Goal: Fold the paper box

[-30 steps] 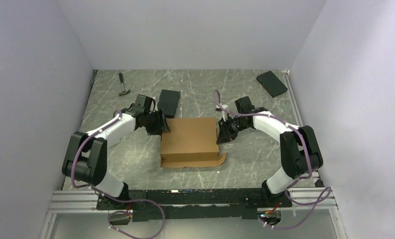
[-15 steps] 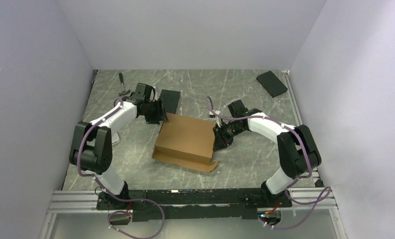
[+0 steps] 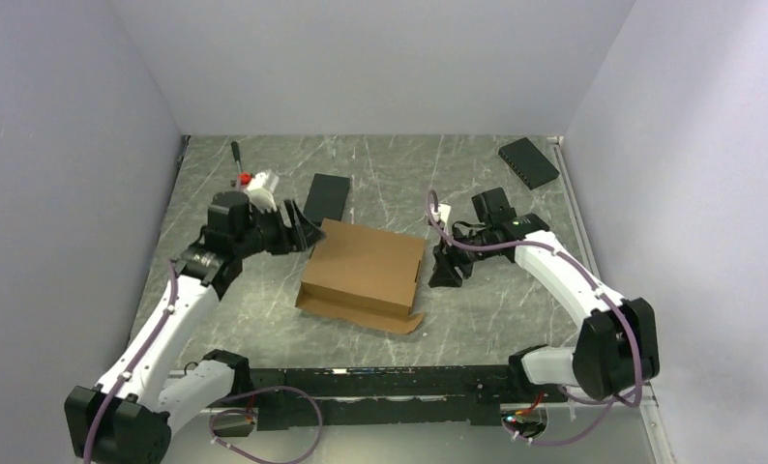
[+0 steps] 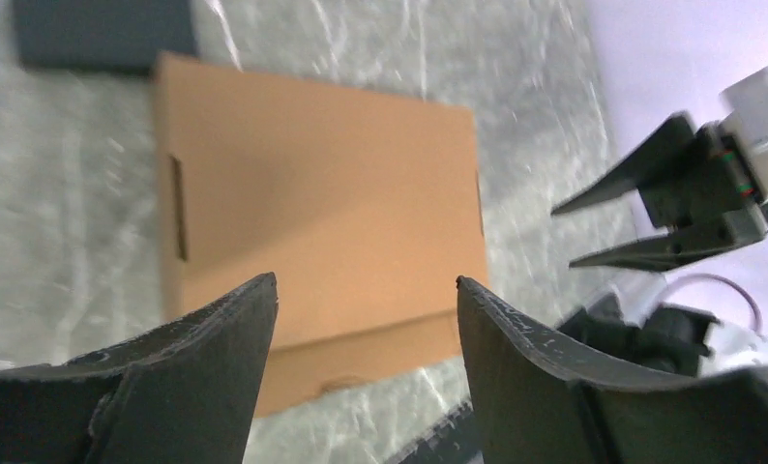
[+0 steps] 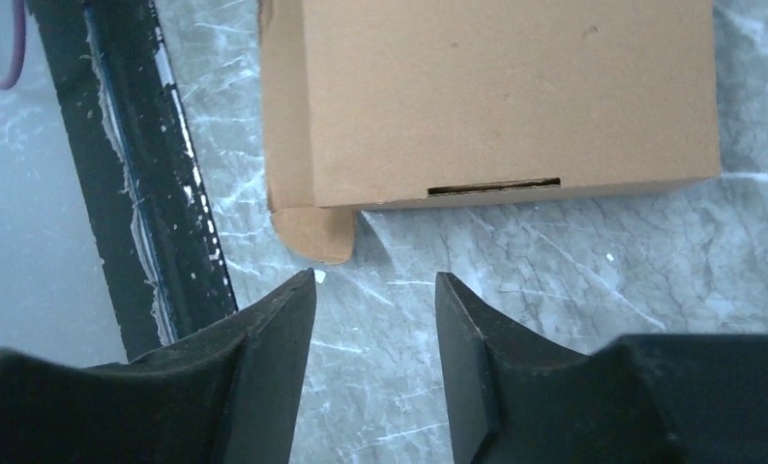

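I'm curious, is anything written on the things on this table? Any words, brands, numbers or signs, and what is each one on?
No text can be read in any view.
paper box: plain brown cardboard, nothing printed on the faces that show.
near black box: no lettering visible.
far black box: too small to tell whether it carries a label.

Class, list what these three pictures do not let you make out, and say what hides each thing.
- Top view: the head of the hammer, behind the left arm.
- Left wrist view: most of the black box, cut by the top edge.
- Right wrist view: the far side of the paper box, cut by the top edge.
- All views: its inside, under the closed top.
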You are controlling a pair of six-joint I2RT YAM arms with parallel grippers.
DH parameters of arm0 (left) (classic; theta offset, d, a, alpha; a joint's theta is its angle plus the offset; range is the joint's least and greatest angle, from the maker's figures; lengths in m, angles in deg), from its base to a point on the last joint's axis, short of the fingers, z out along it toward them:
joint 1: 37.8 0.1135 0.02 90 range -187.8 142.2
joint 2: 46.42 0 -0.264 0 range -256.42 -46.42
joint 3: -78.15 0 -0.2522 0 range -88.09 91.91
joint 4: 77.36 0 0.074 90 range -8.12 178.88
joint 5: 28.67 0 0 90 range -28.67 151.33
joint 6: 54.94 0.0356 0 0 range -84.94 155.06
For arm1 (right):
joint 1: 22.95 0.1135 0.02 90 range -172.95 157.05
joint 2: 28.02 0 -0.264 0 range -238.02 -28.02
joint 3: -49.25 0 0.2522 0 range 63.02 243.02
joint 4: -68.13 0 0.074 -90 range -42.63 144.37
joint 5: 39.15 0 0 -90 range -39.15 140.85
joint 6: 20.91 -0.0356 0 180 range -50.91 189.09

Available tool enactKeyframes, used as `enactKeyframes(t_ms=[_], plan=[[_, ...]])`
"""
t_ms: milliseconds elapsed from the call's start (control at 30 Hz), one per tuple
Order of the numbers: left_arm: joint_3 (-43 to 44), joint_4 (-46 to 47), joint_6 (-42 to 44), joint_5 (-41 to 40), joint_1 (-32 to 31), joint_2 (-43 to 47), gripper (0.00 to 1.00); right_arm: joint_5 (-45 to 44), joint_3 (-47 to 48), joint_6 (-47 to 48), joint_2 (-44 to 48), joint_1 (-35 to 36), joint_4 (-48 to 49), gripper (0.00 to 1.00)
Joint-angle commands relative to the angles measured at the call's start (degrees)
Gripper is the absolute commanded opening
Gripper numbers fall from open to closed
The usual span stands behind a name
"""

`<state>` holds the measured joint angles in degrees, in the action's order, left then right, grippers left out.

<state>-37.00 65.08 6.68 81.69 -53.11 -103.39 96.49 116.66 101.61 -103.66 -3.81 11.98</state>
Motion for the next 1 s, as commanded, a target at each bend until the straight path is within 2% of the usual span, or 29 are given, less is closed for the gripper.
enactKeyframes(t_ms=[0,133,267,367,467,567,667,767,967], plan=[[-10.8,12.9,-9.5,12.7,-4.4,2.6,0.71,5.3,1.8,7.8,5.8,-0.2,-3.2,0.55],[-10.5,10.8,-5.3,-2.9,-22.8,4.7,0.72,7.7,1.9,9.8,8.1,-0.8,-4.0,0.58],[-13.1,16.8,-3.1,-14.7,-37.7,3.6,0.73,8.8,2.3,11.0,7.9,-2.9,-5.5,0.59],[-14.0,22.2,1.6,-26.5,-50.2,-0.8,0.73,10.0,2.3,11.1,7.9,-4.4,-5.8,0.59],[-13.0,27.8,7.7,-37.4,-59.4,-7.9,0.73,10.0,2.0,10.3,7.9,-5.3,-5.2,0.59],[-11.7,32.7,11.9,-44.1,-64.0,-14.8,0.72,9.7,1.7,9.7,7.7,-5.6,-4.7,0.59],[-10.1,35.1,11.2,-46.9,-65.2,-20.0,0.72,9.1,1.6,9.0,7.6,-5.7,-4.1,0.59],[-8.4,34.9,8.9,-50.0,-65.9,-23.9,0.65,8.6,1.4,8.3,7.3,-5.8,-3.5,0.59],[-4.9,33.7,7.1,-55.8,-68.3,-29.7,0.63,8.2,1.5,7.6,6.7,-5.8,-3.3,0.59]])
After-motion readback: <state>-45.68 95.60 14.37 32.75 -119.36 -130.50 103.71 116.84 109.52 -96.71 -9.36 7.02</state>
